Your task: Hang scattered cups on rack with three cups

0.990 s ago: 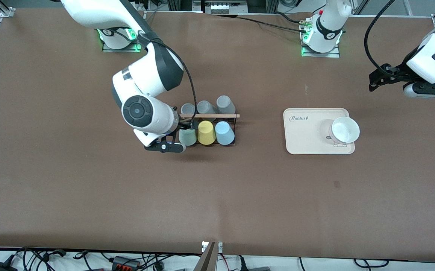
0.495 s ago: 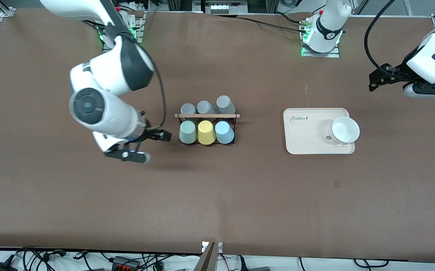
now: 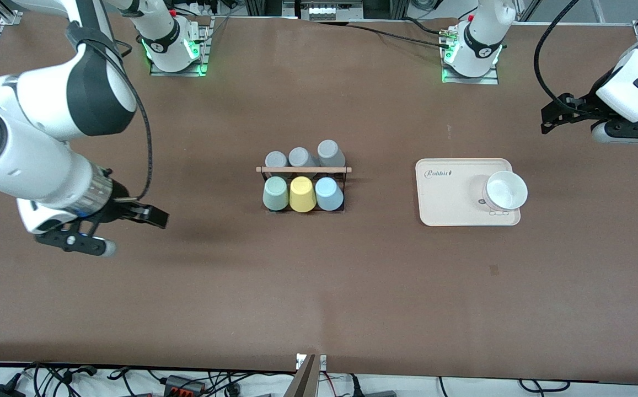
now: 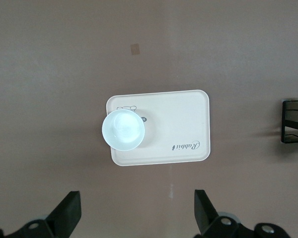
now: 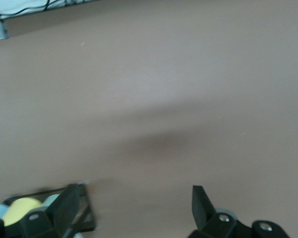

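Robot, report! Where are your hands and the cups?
Right gripper open, over bare table. Left gripper open, waiting above cream tray. Mint cup and blue cup on rack. Nothing blocking.

Table [image 3: 319, 286]: brown matte surface. Directly on it: black wire rack [image 3: 303, 190] with wooden rod across top, mid-table, well apart from the right gripper [image 3: 123, 229], which hangs open over bare table toward the right arm's end. Cream rounded tray [image 3: 465, 192] lies flat toward the left arm's end, under and near the open left gripper [image 4: 136, 220]. Small tan mark [image 3: 494, 269] on the surface near the tray.
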You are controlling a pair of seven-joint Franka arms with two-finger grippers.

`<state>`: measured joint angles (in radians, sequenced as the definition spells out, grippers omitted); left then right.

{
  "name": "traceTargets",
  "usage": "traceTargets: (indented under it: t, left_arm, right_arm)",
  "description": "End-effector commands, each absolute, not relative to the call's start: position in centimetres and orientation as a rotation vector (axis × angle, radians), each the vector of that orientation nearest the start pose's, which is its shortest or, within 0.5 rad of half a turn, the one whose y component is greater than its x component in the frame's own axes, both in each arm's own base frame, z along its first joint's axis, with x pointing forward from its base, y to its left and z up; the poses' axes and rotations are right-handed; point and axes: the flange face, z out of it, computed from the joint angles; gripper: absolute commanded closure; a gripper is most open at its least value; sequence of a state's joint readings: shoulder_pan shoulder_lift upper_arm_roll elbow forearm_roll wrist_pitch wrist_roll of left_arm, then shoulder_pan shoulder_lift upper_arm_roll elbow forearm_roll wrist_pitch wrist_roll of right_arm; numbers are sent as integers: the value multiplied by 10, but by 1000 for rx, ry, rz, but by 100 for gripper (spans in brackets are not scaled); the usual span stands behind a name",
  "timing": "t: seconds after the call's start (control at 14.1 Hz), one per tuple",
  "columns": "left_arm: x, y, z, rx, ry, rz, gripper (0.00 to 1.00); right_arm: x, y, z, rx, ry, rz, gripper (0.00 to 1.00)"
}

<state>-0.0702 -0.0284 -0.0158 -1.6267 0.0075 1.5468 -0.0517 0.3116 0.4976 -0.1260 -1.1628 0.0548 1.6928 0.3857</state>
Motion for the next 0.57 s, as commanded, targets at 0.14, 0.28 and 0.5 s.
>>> traceTargets:
  t: [0.14, 0.28, 0.5]
  left_arm:
    - [540, -49, 616, -3095, 114, 58, 0]
    - [541, -47, 616, -3086, 184, 59, 0]
    - [542, -40, 616, -3105, 160, 61, 0]
  right_arm:
    - [684, 64, 550, -3159, 188, -100, 0]
    - [669, 30, 563, -3142, 147, -106, 0]
    - [652, 1, 586, -3117, 106, -136, 0]
